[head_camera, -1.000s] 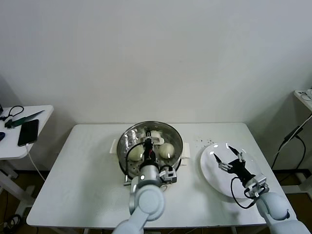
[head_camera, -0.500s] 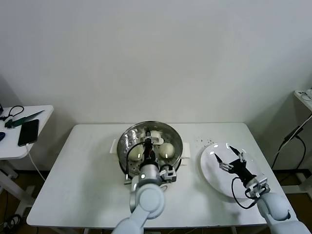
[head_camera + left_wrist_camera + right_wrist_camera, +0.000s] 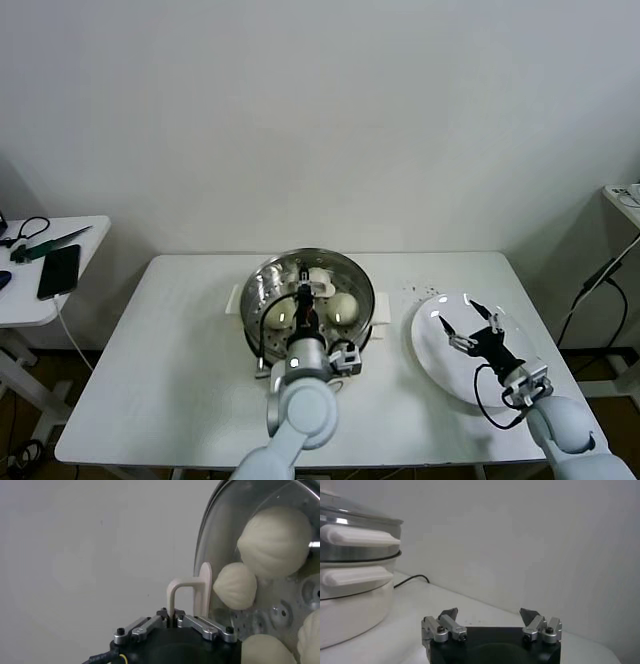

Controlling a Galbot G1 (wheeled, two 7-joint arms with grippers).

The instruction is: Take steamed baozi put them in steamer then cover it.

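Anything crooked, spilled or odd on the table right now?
Small dark specks lie scattered on the table between the steamer and the empty white plate, like crumbs. Otherwise nothing stands out: the cover sits on the steamer over the baozi, with the left gripper shut on its handle.

I've got bright, even light across the head view, soft and from overhead, with the white wall (image 3: pixel 320 120) fading to grey at the upper corners. Shadows under the table (image 3: pixel 180 350) edge are faint. Small hard glints sit on the steamer (image 3: pixel 262 285) rim and on the white plate (image 3: pixel 440 350). In the left wrist view the glass cover (image 3: pixel 225 525) carries a bright streak, and the baozi (image 3: pixel 272 540) behind it look soft. My right wrist view is dimmer and greyish.
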